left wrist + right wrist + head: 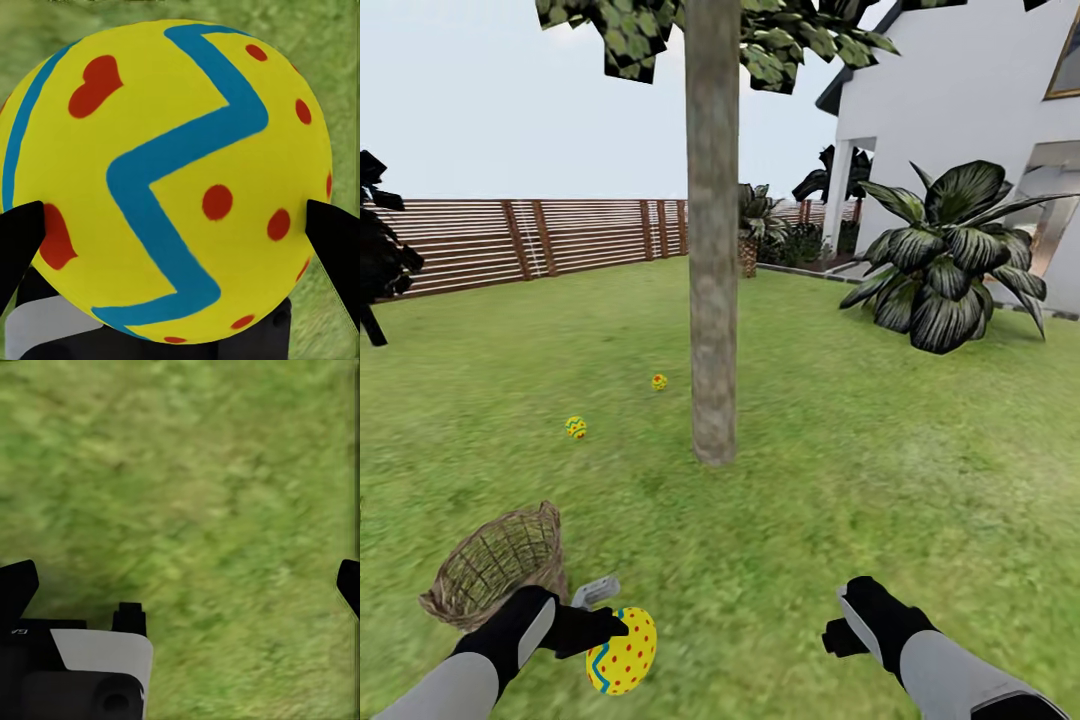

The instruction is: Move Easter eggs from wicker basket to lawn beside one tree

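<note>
My left gripper (pixel 610 640) is shut on a yellow Easter egg (pixel 622 651) with red dots and a blue zigzag, held low at the front left. In the left wrist view that egg (pixel 169 180) sits between two black fingertips (pixel 19 240). Two more Easter eggs lie on the lawn (pixel 860 470) left of the tree (pixel 712 300): one (pixel 576 427) nearer, one (pixel 659 382) farther and closer to the trunk. The wicker basket (pixel 495 570) leans on the grass just behind my left arm; its inside looks empty. My right gripper (pixel 835 635) is open over bare grass (pixel 195 510).
A brown slatted fence (pixel 530 240) runs along the back of the lawn. A large dark-leaved shrub (pixel 950 260) grows at the right before the white house (pixel 960 110). A palm (pixel 752 235) stands beyond the tree. A dark shrub (pixel 375 250) is at the left edge.
</note>
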